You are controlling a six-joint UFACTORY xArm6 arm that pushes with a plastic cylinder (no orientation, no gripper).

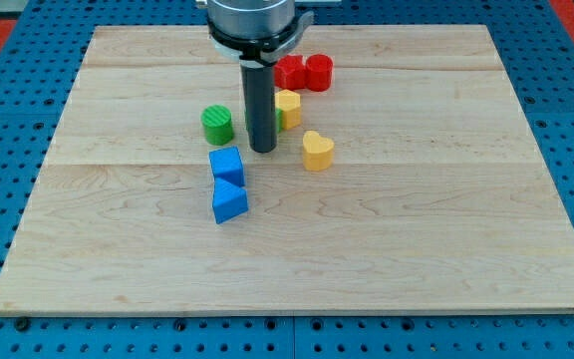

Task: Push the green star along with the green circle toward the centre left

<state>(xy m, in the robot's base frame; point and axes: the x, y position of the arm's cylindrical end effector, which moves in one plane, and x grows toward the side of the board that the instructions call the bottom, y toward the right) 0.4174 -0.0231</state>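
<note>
A: Where is my tip (262,150)?
B: Down on the wooden board (417,219), right of the green circle (217,124), holding nothing.
A: And the green star?
B: Mostly hidden behind the rod; just a green bit beside the yellow block (288,106).
A: Others?
B: Two red blocks (304,72) near the view's top, yellow heart (317,151), two blue blocks (227,183) touching.

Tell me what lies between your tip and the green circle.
Nothing: the camera view shows only bare board between my tip and the green circle, which sits just to the tip's left, apart from it.
</note>
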